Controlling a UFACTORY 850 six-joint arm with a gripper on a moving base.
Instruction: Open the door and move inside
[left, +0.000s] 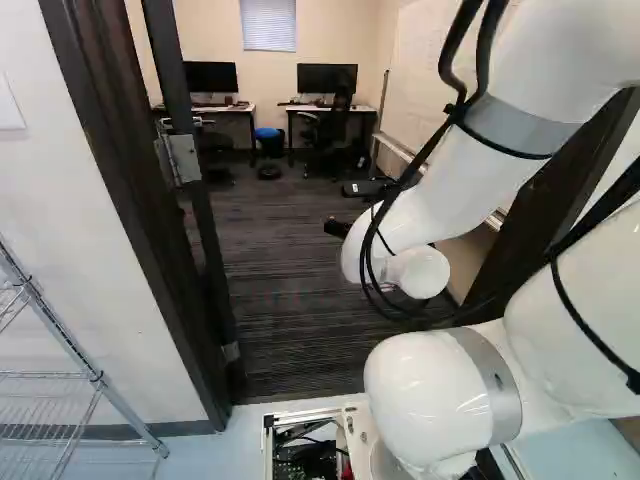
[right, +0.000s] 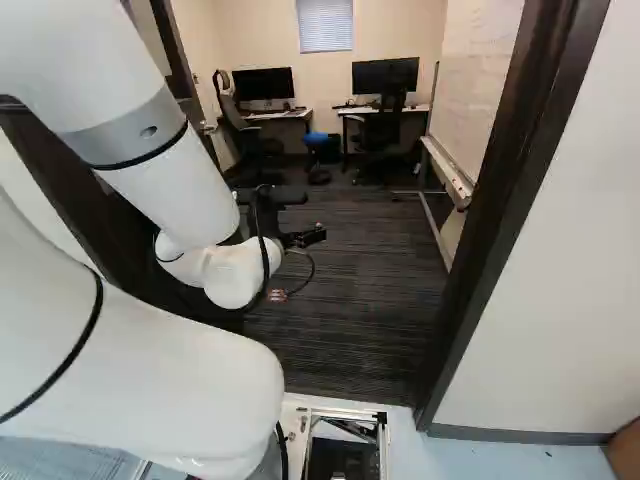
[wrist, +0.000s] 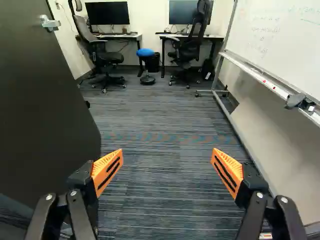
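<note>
The gripper (right: 305, 238) is held out ahead of the arm, over the dark carpet past the doorway. In the wrist view the gripper (wrist: 167, 162) stands open, its orange-padded fingers wide apart with only carpet seen between them. The dark door (wrist: 45, 105) stands swung open beside the gripper, apart from its fingers, and bears a silver handle (wrist: 50, 23). Its edge (left: 207, 235) shows at the left of the left base view, with a metal hinge (left: 184, 158). The arm hides much of the door in the right base view.
The dark door frame (right: 500, 215) flanks the doorway at the right of the right base view. A whiteboard (wrist: 280, 40) on a wheeled stand lines one wall. Desks, office chairs (wrist: 95, 47) and a blue-topped stool (wrist: 146, 52) stand at the back. A wire rack (left: 85, 375) is outside.
</note>
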